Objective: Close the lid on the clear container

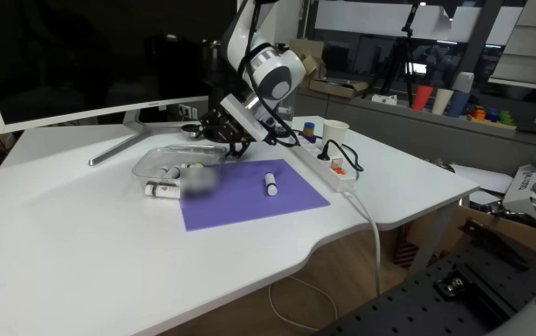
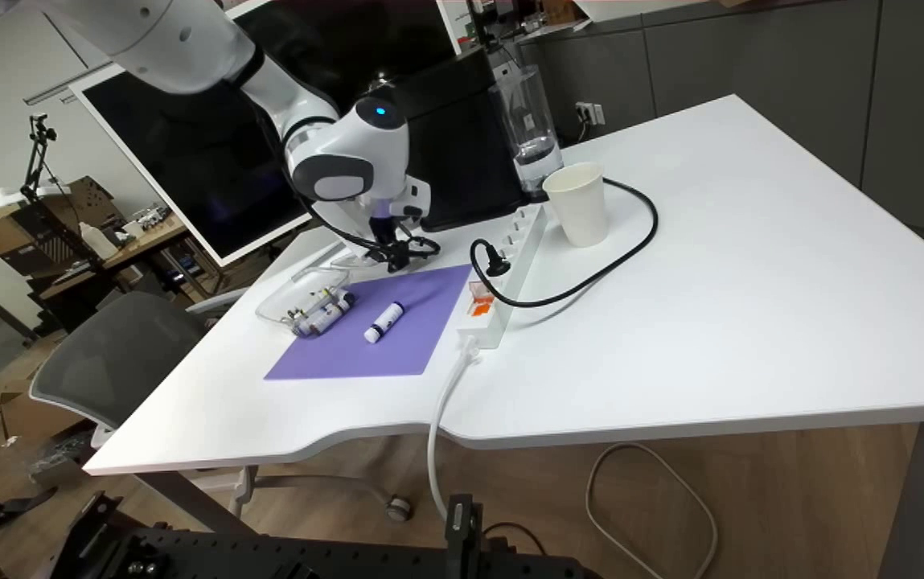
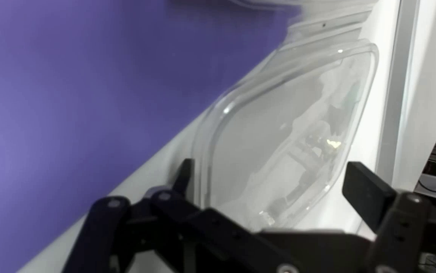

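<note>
One thin, transparent, rectangular plastic lid is seen right of center in the wrist view, its long axis slanted from lower left to upper right, framed between the spread jaws of one black gripper. In both exterior views, one clear plastic container is shown left of center, with white cylinders, too bunched to be counted, inside; one lone white cylinder is set on one purple mat.
</note>
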`<act>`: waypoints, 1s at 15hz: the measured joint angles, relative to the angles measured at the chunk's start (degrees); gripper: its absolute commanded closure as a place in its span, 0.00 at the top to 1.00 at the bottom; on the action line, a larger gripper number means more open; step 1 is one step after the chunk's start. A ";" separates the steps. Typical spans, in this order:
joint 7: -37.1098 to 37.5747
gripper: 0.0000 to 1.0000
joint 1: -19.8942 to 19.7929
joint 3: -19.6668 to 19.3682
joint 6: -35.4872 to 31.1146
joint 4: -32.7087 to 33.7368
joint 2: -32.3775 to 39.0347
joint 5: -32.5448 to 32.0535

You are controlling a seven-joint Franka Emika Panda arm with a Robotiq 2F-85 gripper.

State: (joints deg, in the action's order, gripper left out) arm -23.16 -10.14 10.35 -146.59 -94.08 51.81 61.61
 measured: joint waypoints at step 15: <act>-33.21 1.00 -3.56 -0.78 21.24 -1.94 -7.22 23.22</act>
State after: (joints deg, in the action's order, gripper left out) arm -56.36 -13.70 9.57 -125.34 -96.02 44.59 84.83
